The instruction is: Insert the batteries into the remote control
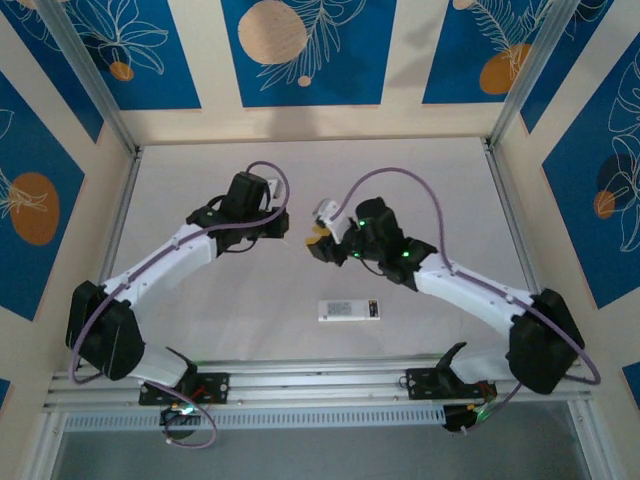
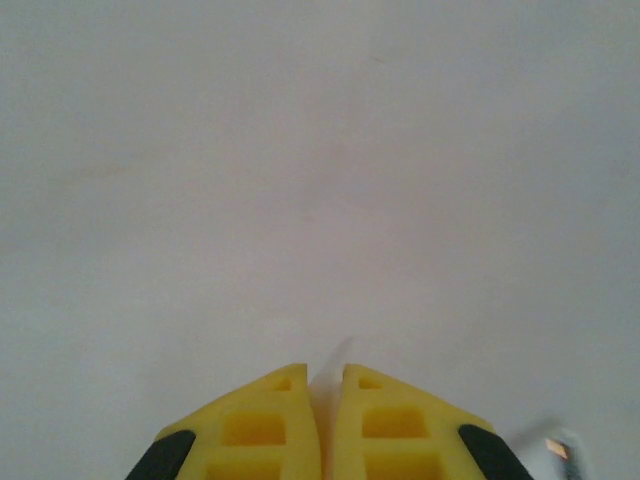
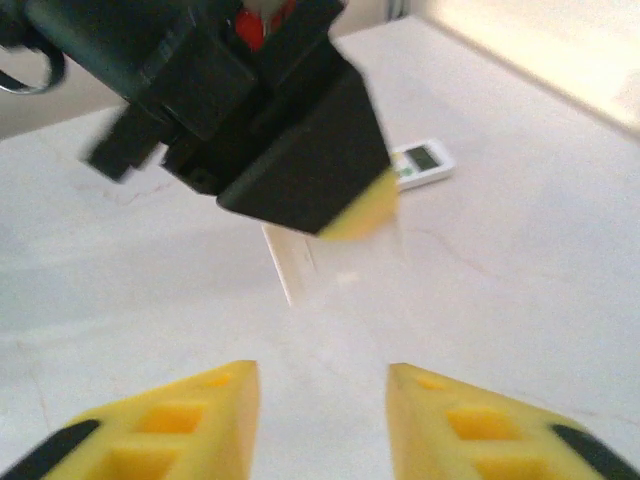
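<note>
- From above I see soft, even light on the pale table [image 1: 300, 160]; shadows under the arms [image 1: 170, 255] are faint.
- My left wrist view is flat and washed out.
- In my right wrist view the left gripper [image 3: 358, 212] is motion-blurred; glare bleaches the top-right corner.

A pale, off-white tabletop [image 1: 400, 160] with faint veining fills the middle under soft, even light. At 12 o'clock stands the back wall [image 1: 300, 95], cream with deep blue panels bearing white line-drawn leaves and a peach disc [image 1: 272, 30]. The wall at 9 o'clock [image 1: 40, 140] and the wall at 3 o'clock [image 1: 600, 120] carry the same blue panels with orange discs. Slim metal posts [image 1: 85, 75] rise at 11 and 1 o'clock. A ribbed metal rail [image 1: 320, 385] edges the table at 6 o'clock, with a grey strip [image 1: 320, 455] below it.
</note>
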Robot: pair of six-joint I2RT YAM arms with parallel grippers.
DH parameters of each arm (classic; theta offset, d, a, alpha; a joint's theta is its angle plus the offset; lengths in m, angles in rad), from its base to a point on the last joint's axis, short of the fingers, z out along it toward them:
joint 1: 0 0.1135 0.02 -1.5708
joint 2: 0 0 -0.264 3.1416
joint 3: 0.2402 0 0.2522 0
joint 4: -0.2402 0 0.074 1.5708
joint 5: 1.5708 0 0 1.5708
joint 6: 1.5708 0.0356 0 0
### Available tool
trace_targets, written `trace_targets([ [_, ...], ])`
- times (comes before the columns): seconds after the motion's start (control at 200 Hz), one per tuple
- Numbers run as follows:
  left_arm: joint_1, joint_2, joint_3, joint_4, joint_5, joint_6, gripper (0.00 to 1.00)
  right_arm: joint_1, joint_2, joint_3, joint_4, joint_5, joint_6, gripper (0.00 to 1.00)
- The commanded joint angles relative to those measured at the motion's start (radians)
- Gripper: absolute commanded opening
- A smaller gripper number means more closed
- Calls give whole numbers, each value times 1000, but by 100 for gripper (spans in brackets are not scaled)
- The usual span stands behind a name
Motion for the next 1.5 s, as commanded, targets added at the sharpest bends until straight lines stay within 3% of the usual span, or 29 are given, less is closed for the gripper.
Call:
trace_targets([
  [0.0, -88, 112, 92, -108, -399, 249, 0, -65, -114, -71, -59, -34, 180, 47],
  [0.08, -166, 258, 174, -160, -596, 333, 0, -126, -160, -109, -128, 37, 272, 53],
  [0.15, -213, 381, 258, -216, -690, 344, 0, -181, -180, -114, -210, 68, 327, 54],
  [0.345, -297, 659, 441, -267, -744, 361, 0, -257, -238, -121, -300, 53, 355, 54],
  [0.445, -336, 720, 498, -255, -701, 372, 18, -267, -258, -108, -329, 79, 344, 54],
  [0.515, -349, 723, 521, -261, -655, 362, 48, -270, -262, -96, -338, 138, 334, 55],
  [0.595, -343, 648, 489, -236, -535, 315, 72, -272, -257, -83, -335, 196, 309, 57],
  [0.74, -273, 333, 266, -88, -216, 150, 82, -267, -209, -70, -270, 139, 192, 63],
  [0.88, -12, -26, -94, 150, 155, -102, 85, -200, -48, 69, -355, 65, 75, 75],
  [0.975, 169, -224, -286, 242, 298, -200, 85, -134, 139, 205, -447, 53, 35, 80],
  [1.16, 393, -444, -415, 155, 413, -176, 88, -16, 525, 501, -611, 153, -28, 84],
  [1.32, 414, -539, -460, 86, 335, -89, 98, 16, 723, 650, -630, 216, -102, 87],
  [1.496, 415, -554, -496, 99, 343, -72, 100, 14, 859, 757, -709, 230, -182, 88],
])
